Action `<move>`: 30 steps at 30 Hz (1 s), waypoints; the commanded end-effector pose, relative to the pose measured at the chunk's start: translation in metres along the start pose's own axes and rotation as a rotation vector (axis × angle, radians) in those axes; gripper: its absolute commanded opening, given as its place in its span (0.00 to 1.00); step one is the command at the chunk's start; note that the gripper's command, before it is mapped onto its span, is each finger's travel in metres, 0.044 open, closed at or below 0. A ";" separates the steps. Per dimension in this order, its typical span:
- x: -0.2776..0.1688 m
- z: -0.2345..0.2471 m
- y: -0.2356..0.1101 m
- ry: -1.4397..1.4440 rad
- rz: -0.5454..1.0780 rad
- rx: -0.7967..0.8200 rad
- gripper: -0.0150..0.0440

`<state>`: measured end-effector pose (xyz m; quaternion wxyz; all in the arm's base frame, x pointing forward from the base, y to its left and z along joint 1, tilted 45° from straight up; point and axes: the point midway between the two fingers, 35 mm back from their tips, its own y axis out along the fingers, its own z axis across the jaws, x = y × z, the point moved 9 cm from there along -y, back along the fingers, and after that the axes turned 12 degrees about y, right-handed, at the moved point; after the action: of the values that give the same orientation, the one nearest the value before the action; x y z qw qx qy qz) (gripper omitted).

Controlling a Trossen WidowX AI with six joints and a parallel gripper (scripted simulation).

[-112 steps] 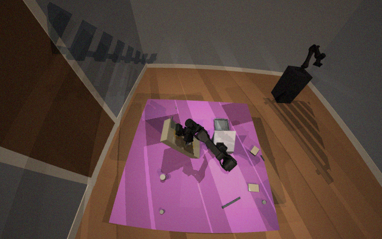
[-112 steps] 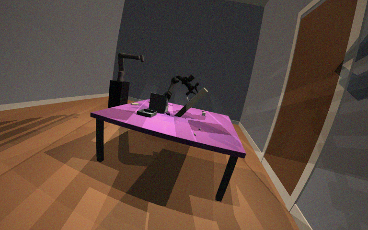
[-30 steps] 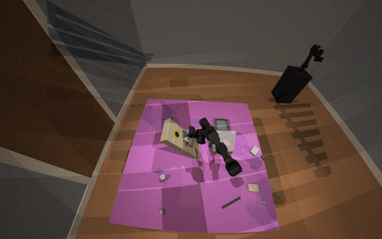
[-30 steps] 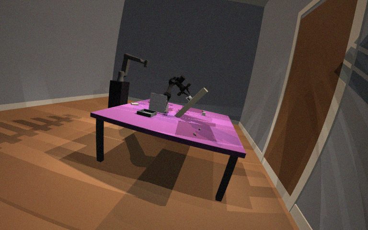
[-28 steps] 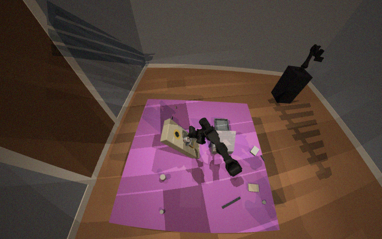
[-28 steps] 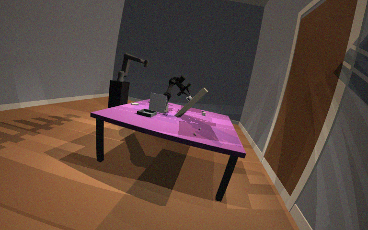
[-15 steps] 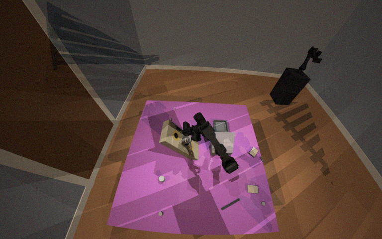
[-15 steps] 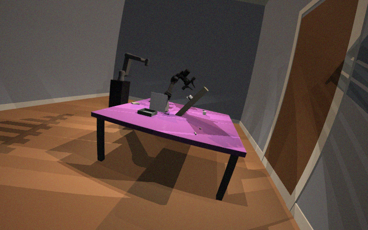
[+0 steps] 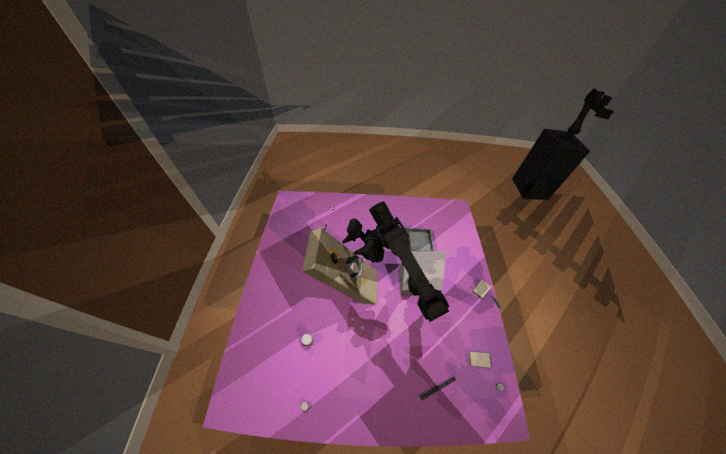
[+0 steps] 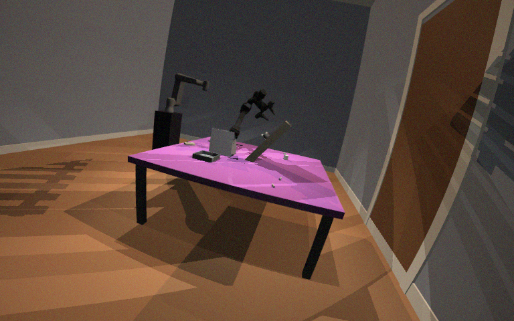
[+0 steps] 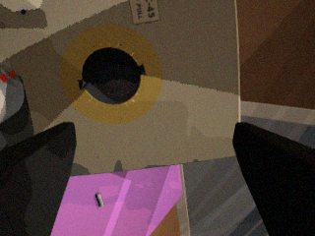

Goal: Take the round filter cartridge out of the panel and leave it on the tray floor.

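The tilted beige service panel (image 9: 321, 252) (image 10: 270, 140) (image 11: 207, 123) has an open, dark round socket (image 9: 334, 257) (image 11: 112, 76) inside a yellow ring. The pale grey filter cartridge (image 9: 353, 266) (image 10: 266, 134) (image 11: 12, 98) is out of that socket, beside it at the panel's face, cut off by the left edge of the wrist view; what supports it cannot be told. My gripper (image 9: 352, 246) (image 10: 270, 116) (image 11: 157, 133) is open with nothing between its fingers, in front of the panel. The grey tray (image 9: 431, 240) (image 10: 203, 157) stands behind the arm in the top view.
A pale upright block (image 9: 434, 265) (image 10: 221, 140) stands beside the tray, near the arm. Small cylinders (image 9: 306, 339) (image 9: 303, 406), flat pale pieces (image 9: 481, 288) (image 9: 480, 358) and a dark bar (image 9: 437, 388) lie on the table. Another arm stands on a black pedestal (image 9: 551, 160) (image 10: 166, 130) off the table.
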<state>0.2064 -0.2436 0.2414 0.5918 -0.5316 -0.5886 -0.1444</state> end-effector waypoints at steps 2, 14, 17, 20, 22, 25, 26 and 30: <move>-0.009 0.026 0.020 0.614 0.107 0.123 0.77; -0.017 0.063 0.040 1.369 0.353 0.204 0.77; -0.017 0.063 0.040 1.369 0.353 0.204 0.77; -0.017 0.063 0.040 1.369 0.353 0.204 0.77; -0.017 0.063 0.040 1.369 0.353 0.204 0.77; -0.017 0.063 0.043 1.368 0.353 0.204 0.77; -0.017 0.064 0.044 1.368 0.354 0.204 0.77; -0.018 0.066 0.050 1.368 0.354 0.203 0.77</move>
<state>0.2041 -0.1832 0.1900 0.8888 -0.3531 -0.0094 -0.2920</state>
